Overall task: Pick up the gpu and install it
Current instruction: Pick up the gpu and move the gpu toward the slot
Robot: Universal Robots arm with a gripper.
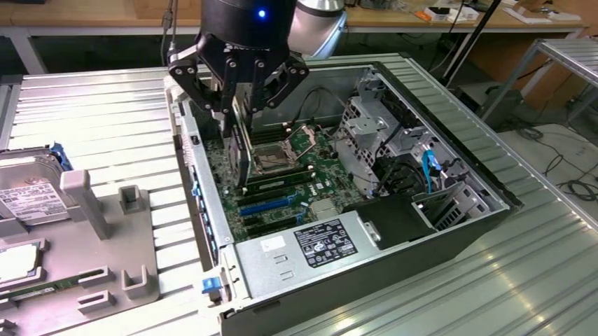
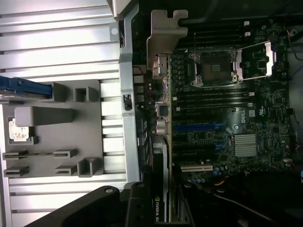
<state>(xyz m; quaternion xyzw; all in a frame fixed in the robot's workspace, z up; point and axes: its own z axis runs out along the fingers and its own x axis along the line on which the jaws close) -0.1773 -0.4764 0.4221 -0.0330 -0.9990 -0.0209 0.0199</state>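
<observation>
jaws: clenched on the gpu (image 1: 241, 143), one black finger on each face of the card; they hang over the open computer case (image 1: 449, 147), on the side toward the exterior view's left
gpu: off the desk and held on edge in the air, thin side toward the exterior camera; it sits above the motherboard (image 1: 304, 164), close to the case's rear wall; whether its lower edge touches a slot I cannot tell
gpu, wrist view: seen edge-on (image 2: 161, 156) with white NVIDIA lettering near the jaws; its silver bracket (image 2: 165, 38) stands just beside the rear wall
motherboard: green, lying flat in the case (image 2: 227, 118); the CPU socket (image 1: 276, 157) is open, with its metal frame swung aside; blue expansion slots (image 1: 266, 204) lie below the card in the exterior view; a finned heatsink (image 2: 246, 144) sits beside them
power supply: silver box with a black label (image 1: 318, 245), at the near end of the case
drive cage: bare metal (image 1: 374, 129), on the exterior view's right of the motherboard; a blue cable (image 1: 430, 168) runs past it
grey holder: moulded tray (image 1: 103, 231) on the ribbed metal desk (image 1: 103, 112), at the exterior view's left of the case
hard drive: silver with a white label (image 1: 28, 196), standing at the holder's far-left edge
RAM stick: narrow and green (image 1: 38, 287), lying in the holder near the front
</observation>
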